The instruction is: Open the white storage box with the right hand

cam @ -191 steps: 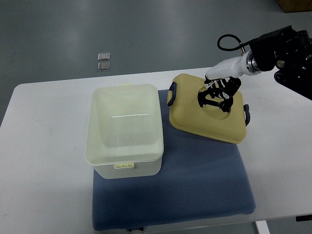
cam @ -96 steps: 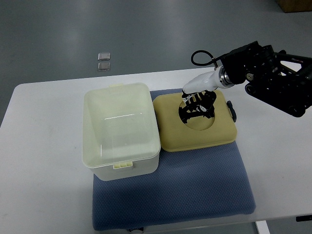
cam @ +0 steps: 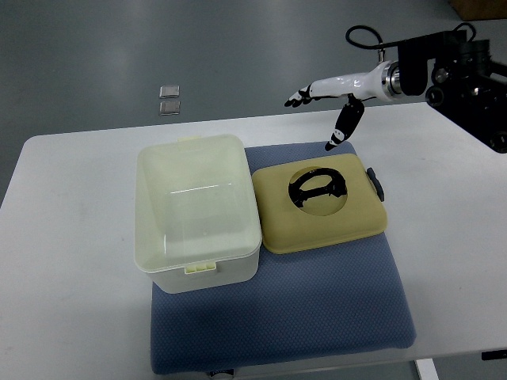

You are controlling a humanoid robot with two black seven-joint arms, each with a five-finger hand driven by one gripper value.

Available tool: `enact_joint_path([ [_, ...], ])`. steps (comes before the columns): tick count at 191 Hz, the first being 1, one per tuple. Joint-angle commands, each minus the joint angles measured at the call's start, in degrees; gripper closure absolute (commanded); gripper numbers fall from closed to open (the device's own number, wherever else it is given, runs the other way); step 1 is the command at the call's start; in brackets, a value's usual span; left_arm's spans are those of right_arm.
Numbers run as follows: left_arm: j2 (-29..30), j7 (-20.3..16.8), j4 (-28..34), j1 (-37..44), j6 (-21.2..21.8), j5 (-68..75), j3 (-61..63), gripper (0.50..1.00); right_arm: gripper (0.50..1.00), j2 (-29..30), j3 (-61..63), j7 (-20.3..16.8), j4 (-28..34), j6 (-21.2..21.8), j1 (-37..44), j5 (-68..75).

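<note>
Released since half a second ago, lid rests mid-frame beside box; right hand lifted upper right, fingers spread, empty; opening looks done, retreat next.

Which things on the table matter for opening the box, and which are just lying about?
Part of the job:
white storage box, open
its lid, flat on the mat beside the box
right hand, fingers spread, holding nothing, above the lid

Just there:
blue mat
white table
two small squares on the floor
</note>
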Motion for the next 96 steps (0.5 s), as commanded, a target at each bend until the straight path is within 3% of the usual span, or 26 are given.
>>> enact_joint_path([
  [1, 0.0, 0.0, -0.2, 0.0, 0.0, 0.0, 0.0, 0.500, 0.576, 0.6, 8.9, 0.0, -6.1, -0.5, -1.7, 15.8],
  [38, 0.0, 0.0, -0.6, 0.0, 0.0, 0.2, 0.0, 0.500, 0.574, 6.3, 17.2, -4.4, -11.5, -6.8, -11.1, 72.1],
  [54, 0.0, 0.0, -0.6, 0.0, 0.0, 0.2, -0.1, 0.500, 0.574, 8.7, 16.5, -4.3, -11.4, -9.5, -14.8, 93.1],
  [71, 0.0, 0.0, -0.6, 0.0, 0.0, 0.2, -0.1, 0.500, 0.574, 11.3, 17.5, -3.0, -11.5, -10.2, -17.6, 101.8],
  [96, 0.0, 0.0, -0.6, 0.0, 0.0, 0.2, -0.1, 0.500, 0.574, 14.3, 17.6, 1.5, -11.4, -9.8, -19.0, 103.2],
])
